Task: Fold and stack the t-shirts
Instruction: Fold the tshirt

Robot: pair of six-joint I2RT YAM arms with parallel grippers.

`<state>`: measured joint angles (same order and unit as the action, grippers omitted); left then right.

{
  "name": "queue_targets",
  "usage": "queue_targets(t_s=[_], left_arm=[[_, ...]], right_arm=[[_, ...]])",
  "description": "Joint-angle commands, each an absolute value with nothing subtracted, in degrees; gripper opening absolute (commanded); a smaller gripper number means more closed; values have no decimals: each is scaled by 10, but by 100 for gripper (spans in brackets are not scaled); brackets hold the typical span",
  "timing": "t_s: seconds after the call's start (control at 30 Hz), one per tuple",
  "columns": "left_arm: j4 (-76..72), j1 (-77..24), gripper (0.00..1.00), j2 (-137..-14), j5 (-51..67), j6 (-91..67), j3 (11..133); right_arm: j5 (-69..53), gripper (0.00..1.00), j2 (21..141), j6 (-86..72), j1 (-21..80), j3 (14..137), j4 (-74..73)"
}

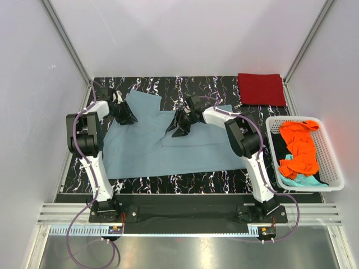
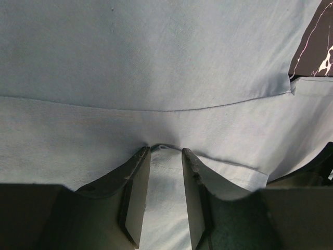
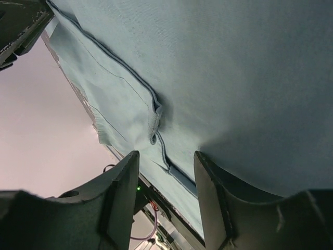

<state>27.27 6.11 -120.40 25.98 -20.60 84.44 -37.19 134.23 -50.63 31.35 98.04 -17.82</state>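
A dusty grey-blue t-shirt (image 1: 168, 148) lies spread on the black marbled table (image 1: 185, 182). My left gripper (image 1: 124, 116) is at its far left corner. In the left wrist view the shirt (image 2: 156, 62) fills the frame, and the left gripper (image 2: 165, 150) is partly open with its tips pressed into the cloth and cloth between the jaws. My right gripper (image 1: 178, 129) is over the shirt's middle. In the right wrist view it (image 3: 164, 153) is open, with the shirt's (image 3: 250, 78) hem between the jaws. A folded dark red t-shirt (image 1: 261, 88) lies at the back right.
A white slatted basket (image 1: 335, 168) stands at the right edge of the table. It holds a crumpled orange t-shirt (image 1: 300, 148) and a teal one (image 1: 303, 179) under it. White walls and metal posts enclose the table.
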Motion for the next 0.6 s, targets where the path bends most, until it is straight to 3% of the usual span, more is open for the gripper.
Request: queue_targets(t_s=[0.0, 0.3, 0.57], left_arm=[[266, 61, 39, -1220, 267, -203, 856], [268, 61, 43, -1208, 257, -194, 853], [267, 60, 29, -1232, 265, -200, 865]], right_arm=[[-385, 52, 1349, -504, 325, 1017, -164], [-381, 52, 1365, -515, 325, 1032, -165], [-367, 50, 1392, -527, 329, 1070, -167]])
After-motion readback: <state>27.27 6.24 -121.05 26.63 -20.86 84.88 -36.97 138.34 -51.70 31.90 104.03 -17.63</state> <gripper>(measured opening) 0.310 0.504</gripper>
